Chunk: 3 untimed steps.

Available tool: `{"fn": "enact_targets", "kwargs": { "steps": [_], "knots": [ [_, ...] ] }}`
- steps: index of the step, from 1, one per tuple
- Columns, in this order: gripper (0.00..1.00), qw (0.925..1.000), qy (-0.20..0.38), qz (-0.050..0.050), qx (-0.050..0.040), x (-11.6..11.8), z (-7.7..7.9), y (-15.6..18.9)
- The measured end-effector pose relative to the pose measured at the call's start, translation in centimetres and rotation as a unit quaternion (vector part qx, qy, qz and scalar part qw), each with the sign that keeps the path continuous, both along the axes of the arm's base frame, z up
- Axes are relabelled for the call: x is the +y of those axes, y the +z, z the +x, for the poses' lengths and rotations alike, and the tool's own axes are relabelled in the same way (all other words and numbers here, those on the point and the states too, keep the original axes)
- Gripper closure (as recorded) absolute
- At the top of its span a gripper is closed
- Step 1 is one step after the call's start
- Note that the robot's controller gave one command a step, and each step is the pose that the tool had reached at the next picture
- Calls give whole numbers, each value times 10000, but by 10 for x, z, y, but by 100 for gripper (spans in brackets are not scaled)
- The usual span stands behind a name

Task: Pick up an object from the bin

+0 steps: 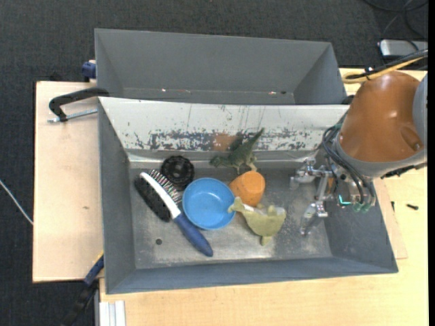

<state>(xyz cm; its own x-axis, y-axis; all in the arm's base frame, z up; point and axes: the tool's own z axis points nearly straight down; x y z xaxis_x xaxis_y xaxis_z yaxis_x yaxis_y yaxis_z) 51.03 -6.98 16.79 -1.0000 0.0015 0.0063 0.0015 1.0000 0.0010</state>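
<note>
Rounded orange cover [384, 117] on wrist; dark cables [338, 168] looped beneath; thin silver metal fingers [314, 212].

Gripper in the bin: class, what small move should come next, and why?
Probably a short shift toward the view's left, to the yellow-green toy. The gripper hangs open over bare bin floor, holding nothing, and that toy lies nearest to it.

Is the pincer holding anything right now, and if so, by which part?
Nothing is held. The pincer stands open and empty over bare floor of the bin, right of the yellow-green toy.
</note>
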Motion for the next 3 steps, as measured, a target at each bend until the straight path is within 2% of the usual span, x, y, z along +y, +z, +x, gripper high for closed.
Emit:
{"fn": "enact_targets", "kwargs": {
  "steps": [1, 2, 3],
  "knots": [
    [0, 9958, 908, -5, -59, 49, 5, -98],
    [100, 9958, 915, -4, -77, 49, 6, -95],
    [100, 9735, 2284, -6, -108, 82, 18, 98]
  ]
}}
